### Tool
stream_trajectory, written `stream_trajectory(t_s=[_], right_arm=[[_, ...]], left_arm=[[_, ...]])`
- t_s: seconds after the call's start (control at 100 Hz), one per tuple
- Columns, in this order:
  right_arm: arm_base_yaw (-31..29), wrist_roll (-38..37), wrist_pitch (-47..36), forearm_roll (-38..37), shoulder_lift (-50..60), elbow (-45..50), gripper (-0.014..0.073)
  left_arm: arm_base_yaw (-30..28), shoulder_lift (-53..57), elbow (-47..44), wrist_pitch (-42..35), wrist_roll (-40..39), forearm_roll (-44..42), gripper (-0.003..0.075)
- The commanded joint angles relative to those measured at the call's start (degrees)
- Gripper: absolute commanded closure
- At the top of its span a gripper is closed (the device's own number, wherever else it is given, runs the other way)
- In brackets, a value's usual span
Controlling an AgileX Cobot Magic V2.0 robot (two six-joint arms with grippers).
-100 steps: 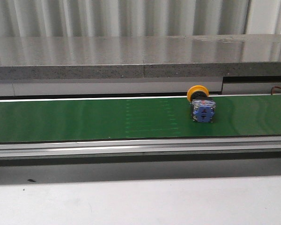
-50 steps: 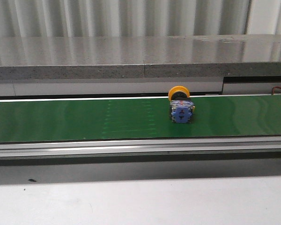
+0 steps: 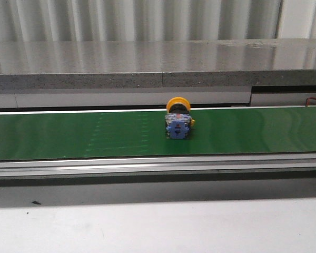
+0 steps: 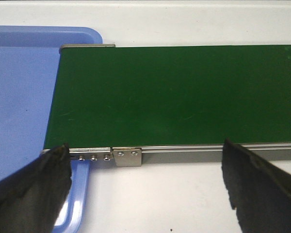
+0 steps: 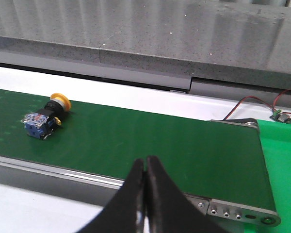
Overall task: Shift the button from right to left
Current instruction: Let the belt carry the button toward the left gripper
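The button (image 3: pixel 178 120) lies on its side on the green belt (image 3: pixel 68 134), near the belt's far edge, about midway along. The left gripper (image 4: pixel 145 194) hangs wide open and empty beside a blue tray (image 4: pixel 19 97). The right gripper (image 5: pixel 145 167) is closed, holding nothing.

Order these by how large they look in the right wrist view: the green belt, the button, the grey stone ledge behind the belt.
1. Green belt and grey stone ledge: each spans most of the picture; too alike to rank, and the ledge lies farther away.
2. Button: by far the smallest, much narrower than the belt it lies on.
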State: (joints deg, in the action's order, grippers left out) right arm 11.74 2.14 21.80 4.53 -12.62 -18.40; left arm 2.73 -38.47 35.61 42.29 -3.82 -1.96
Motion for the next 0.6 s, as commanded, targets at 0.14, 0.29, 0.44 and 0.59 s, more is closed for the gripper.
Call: stream_trajectory(t_s=[0.14, 0.29, 0.44, 0.59], right_arm=[[0.02, 0.59, -4.57, -0.08, -0.46, -1.60, 0.0662], [0.02, 0.59, -4.57, -0.08, -0.46, -1.60, 0.0662], [0.02, 0.59, -4.57, -0.08, -0.46, -1.60, 0.0662], [0.02, 0.59, -4.57, -0.08, -0.46, -1.60, 0.0662]], left_arm=[[0.41, -0.45, 2.46, -5.10, -0.43, 2.67, 0.0084], [0.45, -3.25, 5.01, -2.14, -0.43, 8.78, 0.0084], [0.45, -11.02, 10.23, 4.18, 2.66, 16.57, 0.0085], [1.82, -19.50, 15.37, 7.11, 5.80, 24.29, 0.0085]])
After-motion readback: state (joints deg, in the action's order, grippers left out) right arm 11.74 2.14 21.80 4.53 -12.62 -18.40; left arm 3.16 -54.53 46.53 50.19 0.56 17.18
